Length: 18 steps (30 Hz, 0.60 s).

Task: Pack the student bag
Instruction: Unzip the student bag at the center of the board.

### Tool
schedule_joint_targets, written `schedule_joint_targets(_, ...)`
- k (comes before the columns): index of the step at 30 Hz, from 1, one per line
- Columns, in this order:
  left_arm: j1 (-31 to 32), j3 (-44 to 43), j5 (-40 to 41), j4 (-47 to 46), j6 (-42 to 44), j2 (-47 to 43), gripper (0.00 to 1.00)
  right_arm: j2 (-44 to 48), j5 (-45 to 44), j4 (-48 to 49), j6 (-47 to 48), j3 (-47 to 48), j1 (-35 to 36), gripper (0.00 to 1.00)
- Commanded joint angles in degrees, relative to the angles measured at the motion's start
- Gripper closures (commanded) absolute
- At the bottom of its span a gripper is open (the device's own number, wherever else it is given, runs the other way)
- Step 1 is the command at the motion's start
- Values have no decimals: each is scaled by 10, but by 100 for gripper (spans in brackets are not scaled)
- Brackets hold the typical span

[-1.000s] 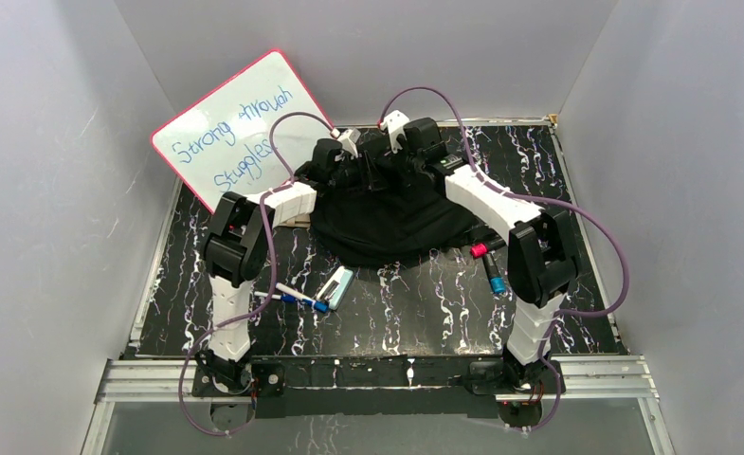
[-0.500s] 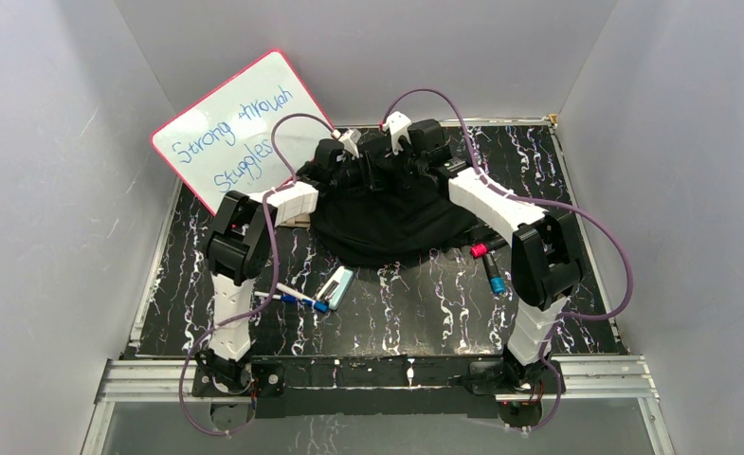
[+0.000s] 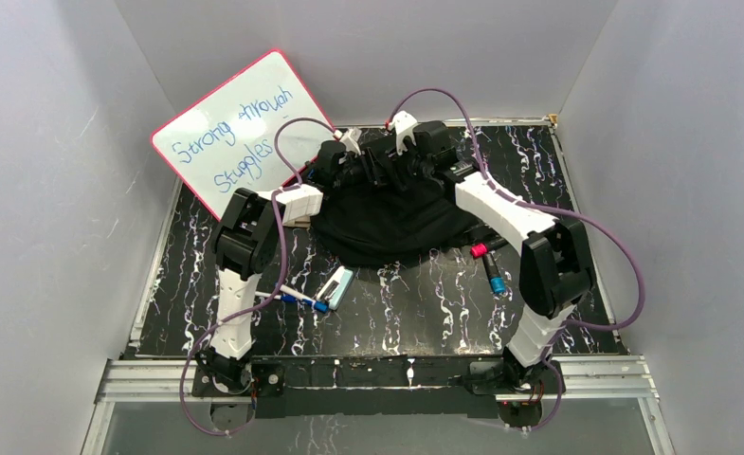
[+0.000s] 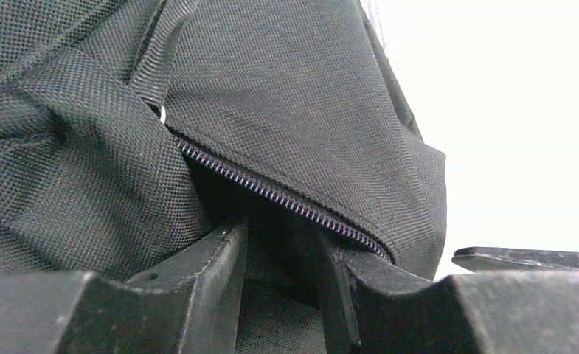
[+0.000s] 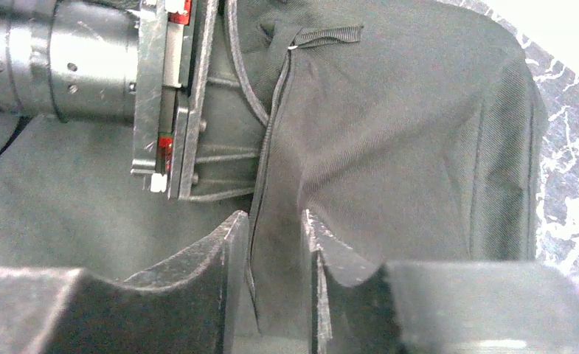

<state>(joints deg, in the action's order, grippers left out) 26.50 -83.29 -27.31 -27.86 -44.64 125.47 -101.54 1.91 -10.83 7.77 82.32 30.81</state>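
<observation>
Student bag: the student bag point(image 3: 391, 223), black and slumped, lies on the desk point(image 3: 425, 313) just toward 12 o'clock from the middle, between the two arms.
Left fingers: the left gripper point(image 4: 279, 242) is at the bag's 11 o'clock edge, fingers apart just under the zipper point(image 4: 271, 195).
Right fingers: the right gripper point(image 5: 271, 221) is at the bag's 12 o'clock edge, fingers spread, with the zip edge running through the gap. The left arm's wrist point(image 5: 87, 70) sits close by at 10 o'clock in this view.
Whiteboard: a red-rimmed whiteboard point(image 3: 235, 133) with blue handwriting leans at 10 o'clock from the bag.
Markers: a red-capped marker point(image 3: 481, 249) and a blue one point(image 3: 494, 278) lie at 4 o'clock from the bag.
Pens: pens point(image 3: 297, 295) and a pale flat item point(image 3: 335, 284) lie at 7 o'clock from the bag.
</observation>
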Motion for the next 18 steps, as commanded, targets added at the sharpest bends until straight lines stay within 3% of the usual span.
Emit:
schedule_joint_targets(1, 4, 22, -19, -73, -28, -4, 63, 65, -15, 28, -20, -17, 0, 55)
schedule_joint_targets(4, 4, 37, -30, -110, -41, -7, 62, 93, -48, 36, -33, -39, -1, 48)
schedule_joint_targets(12, 4, 44, -51, -160, -63, -15, 58, 162, -113, 50, -73, -121, -6, 43)
schedule_joint_targets(18, 4, 39, -47, -176, -67, -30, 54, 206, -107, 60, -127, -185, -15, 41)
